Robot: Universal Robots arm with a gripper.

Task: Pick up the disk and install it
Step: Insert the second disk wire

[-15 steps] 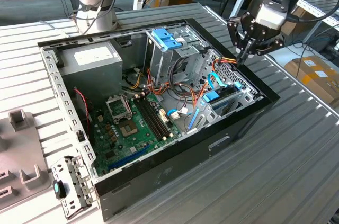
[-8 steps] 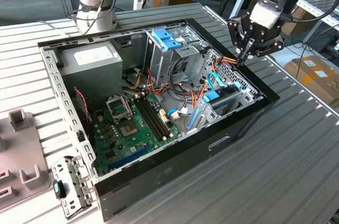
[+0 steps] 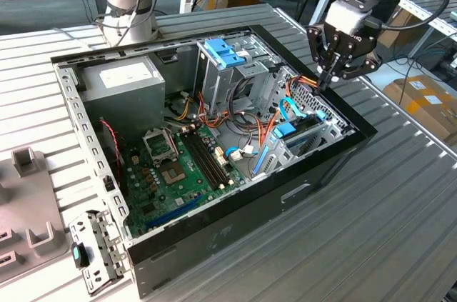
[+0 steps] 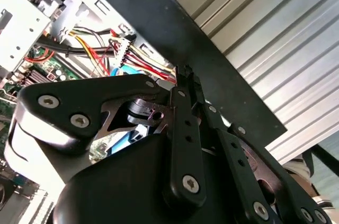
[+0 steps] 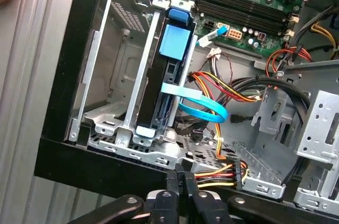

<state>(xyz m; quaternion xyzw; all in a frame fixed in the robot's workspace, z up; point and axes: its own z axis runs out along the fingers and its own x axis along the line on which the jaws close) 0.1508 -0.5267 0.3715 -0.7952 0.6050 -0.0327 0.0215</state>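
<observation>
The disk (image 5: 161, 91) stands on edge in a slot of the metal drive cage (image 5: 114, 113), inside the open computer case (image 3: 214, 245). Its light-blue carrier rail (image 5: 176, 41) frames the disk. In the exterior view the disk (image 3: 298, 133) sits at the case's corner, at the exterior view's right. My gripper (image 3: 323, 82) hangs just above the case wall beside the cage, apart from the disk. Its fingers (image 5: 186, 181) are nearly shut, probably with a thin cable between them. In the second wrist view the gripper (image 4: 185, 73) points at the case's black rim.
A bundle of red, yellow and orange cables (image 5: 220, 173) lies right under the fingertips, and a blue ribbon cable (image 5: 204, 108) loops beside the disk. The motherboard (image 3: 178, 173), power supply (image 3: 125, 81) and blue-latched upper bay (image 3: 221, 52) fill the case. Grey fixtures (image 3: 28, 202) stand at the exterior view's left.
</observation>
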